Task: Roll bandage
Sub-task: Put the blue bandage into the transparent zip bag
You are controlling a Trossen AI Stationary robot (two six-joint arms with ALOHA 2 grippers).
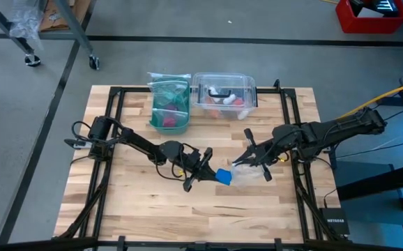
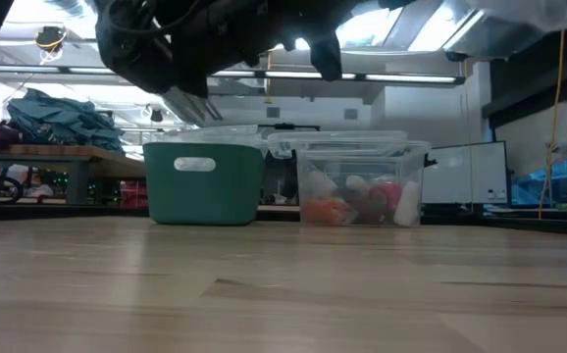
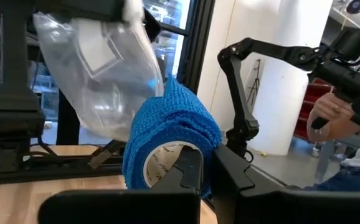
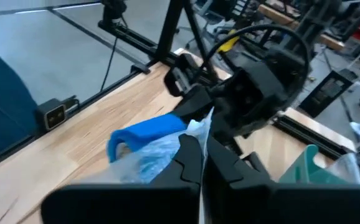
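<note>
The table [image 1: 118, 202] carries a green bin [image 1: 170, 120] and a clear box [image 1: 224, 94] along its far edge. Both arms meet above the middle of the near half. The right gripper [image 1: 246, 161] is clenched on a clear plastic bag [image 1: 252, 173]; the left gripper [image 1: 206, 167] is clenched on the bandage [image 1: 224, 176], a blue roll held off the wood between them. The bag appears to touch or partly wrap the roll. My worry: if the arms pull apart unevenly, the thin bag could tear or slide from its pinch, or the soft roll could squash, unwind, or drop to the table.
</note>
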